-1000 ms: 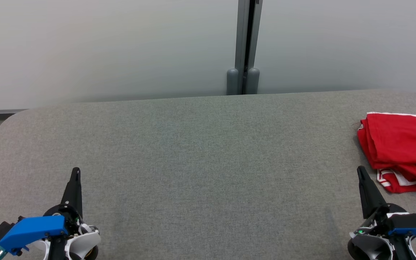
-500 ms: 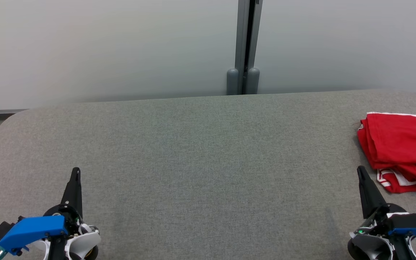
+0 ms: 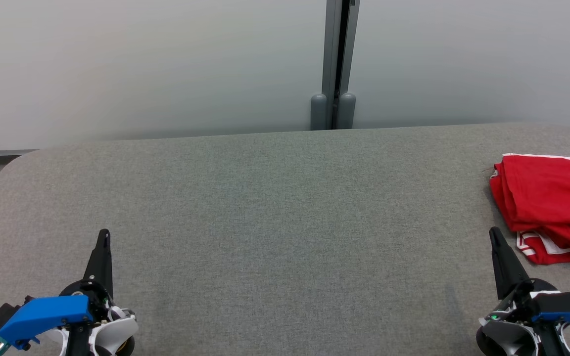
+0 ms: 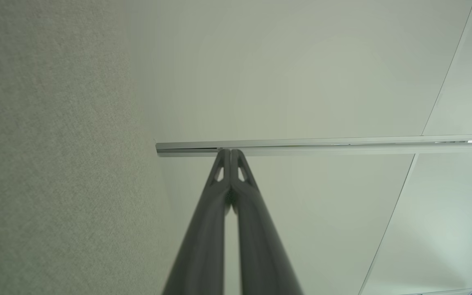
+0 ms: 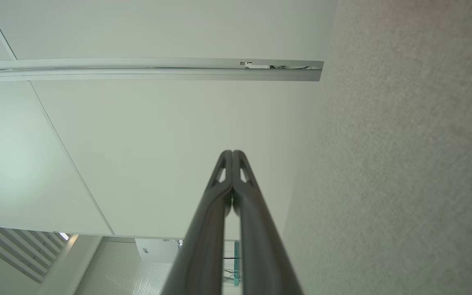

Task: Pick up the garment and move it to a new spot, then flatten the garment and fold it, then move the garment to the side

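Both arms are empty, the left gripper (image 3: 103, 232) and the right gripper (image 3: 493, 230) each with its fingers pressed together over the grey padded table (image 3: 285, 222), while the loosely folded red garment (image 3: 547, 198) lies just beside the right gripper, on its outer side and slightly ahead.

the garment (image 3: 547, 198) is bright red, with thin white stripes along its edges. the table (image 3: 285, 222) is a flecked grey-green weave. the left gripper (image 3: 103, 233) is black, with a blue housing and white shell; the right gripper (image 3: 493, 231) is black with blue too. the wall (image 3: 141, 64) is pale grey — its post (image 3: 334, 59) darker grey.
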